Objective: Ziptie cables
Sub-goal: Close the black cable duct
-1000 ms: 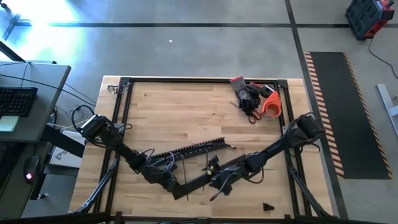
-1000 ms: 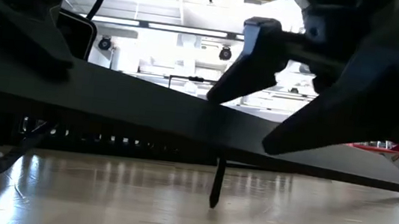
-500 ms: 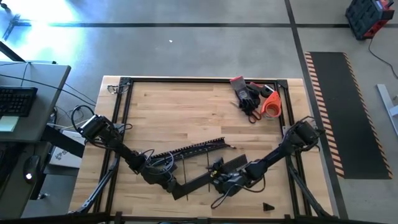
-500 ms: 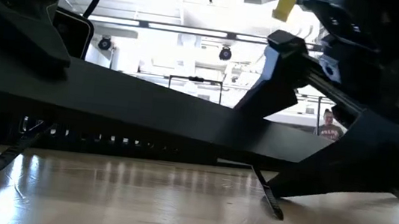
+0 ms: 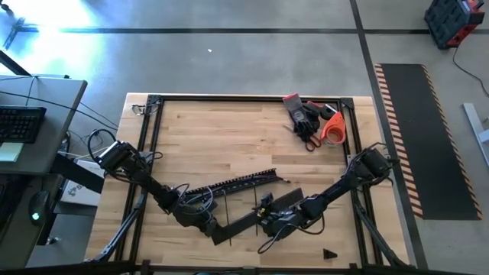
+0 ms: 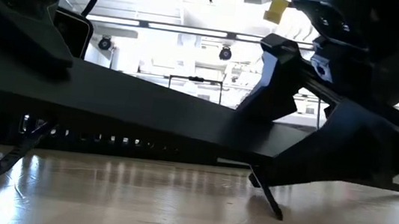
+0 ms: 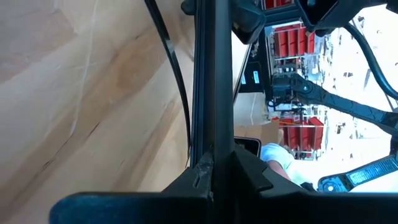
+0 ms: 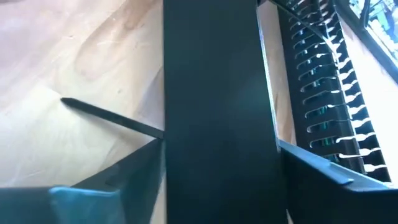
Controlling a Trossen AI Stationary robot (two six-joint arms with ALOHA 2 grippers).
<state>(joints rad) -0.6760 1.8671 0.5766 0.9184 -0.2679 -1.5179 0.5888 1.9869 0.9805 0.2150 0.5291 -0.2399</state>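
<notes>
A flat black strip (image 5: 243, 222) lies slanting across the near middle of the table, its left end raised in the low view (image 6: 146, 113). My left gripper (image 5: 212, 228) is shut on its near-left end. My right gripper (image 5: 267, 221) straddles the strip's width farther along (image 8: 221, 162). Behind the strip lies the black slotted duct (image 5: 233, 183). A thin black zip tie (image 8: 106, 115) lies on the wood and runs under the strip. The cables show plainly in the high view, looping over both grippers. My left gripper pinches the strip's near-left end (image 7: 214, 149) between its two fingers, which point along the strip. That end is held up off the table and the strip slopes down away from it. My right gripper has a finger (image 8: 118, 177) at each long edge of the strip (image 8: 166, 134), slanting down from the right and across it. No gap shows between fingers and edges. The strip passes between the fingers, just above the wood.
Black gloves (image 5: 302, 114), scissors and an orange tape roll (image 5: 333, 128) sit at the far right corner. A small black piece (image 5: 328, 253) lies near the front edge. A second zip tie (image 6: 18, 153) leans under the strip's raised end. Black frame rails (image 5: 153, 145) border the table.
My right gripper has come down and tipped forward, so that its fingers now stand on either side of the strip instead of above it. The zip tie under the strip stood upright and now leans, shifted toward the right gripper. The left gripper kept still.
</notes>
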